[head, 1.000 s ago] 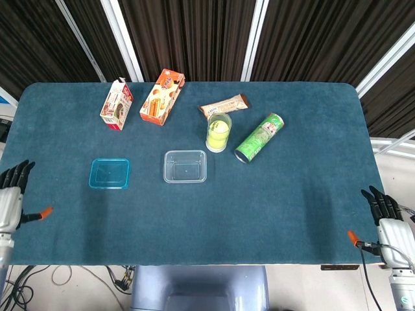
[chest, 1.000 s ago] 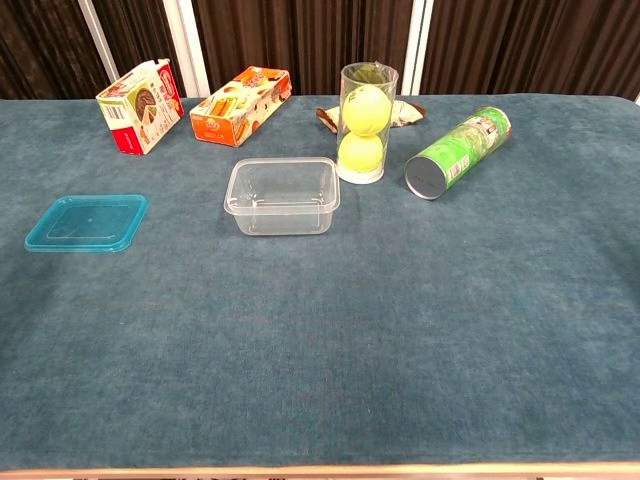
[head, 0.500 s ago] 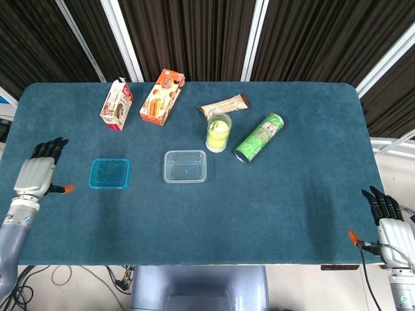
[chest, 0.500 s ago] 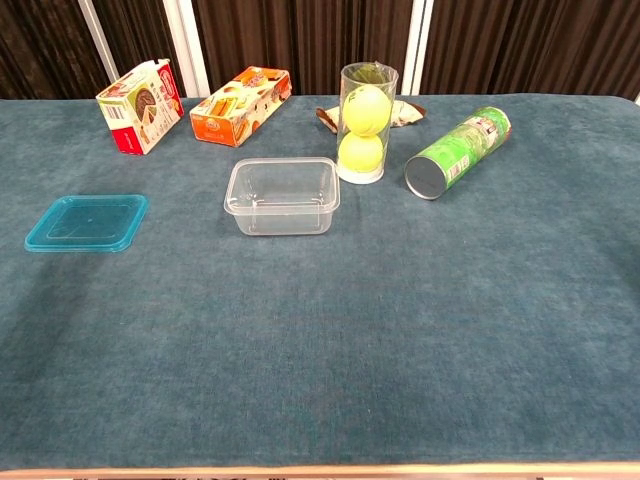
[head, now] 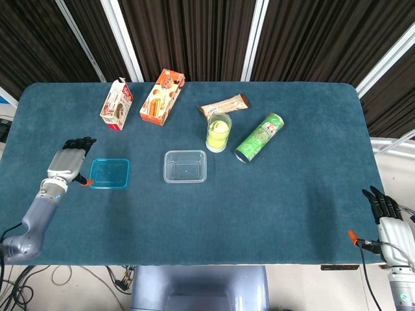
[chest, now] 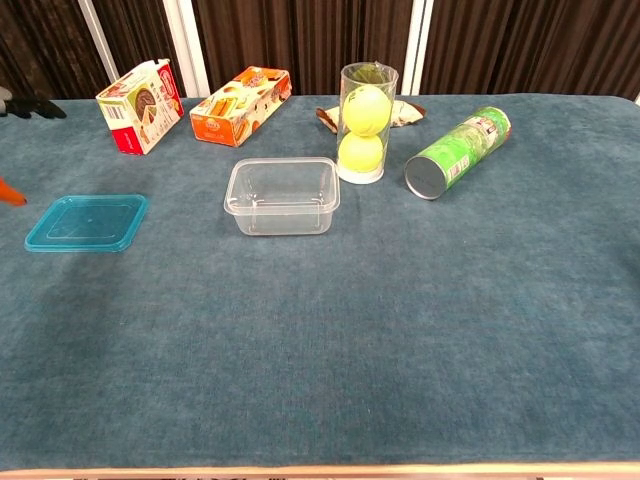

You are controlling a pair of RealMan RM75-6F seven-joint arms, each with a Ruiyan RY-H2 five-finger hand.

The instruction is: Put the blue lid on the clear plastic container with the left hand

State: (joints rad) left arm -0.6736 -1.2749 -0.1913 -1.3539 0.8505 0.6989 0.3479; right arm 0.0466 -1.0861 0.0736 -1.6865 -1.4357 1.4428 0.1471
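Right hand (head: pixel 389 223) rests open and empty at the near table edge. Left hand (head: pixel 68 162), fingers spread and empty, hovers just beside the lid (head: pixel 109 173), which lies flat. Reach stage; next, grasp and carry it to the container (head: pixel 185 166) nearby.

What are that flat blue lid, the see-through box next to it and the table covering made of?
The blue lid looks like thin translucent plastic: glossy, with the cloth showing faintly through it. The clear container seems to be thin moulded plastic, transparent with shiny ribbed walls. The table covering appears to be matte teal fabric, perhaps felt or short-pile cloth, since it shows a soft, slightly mottled nap and no glare.
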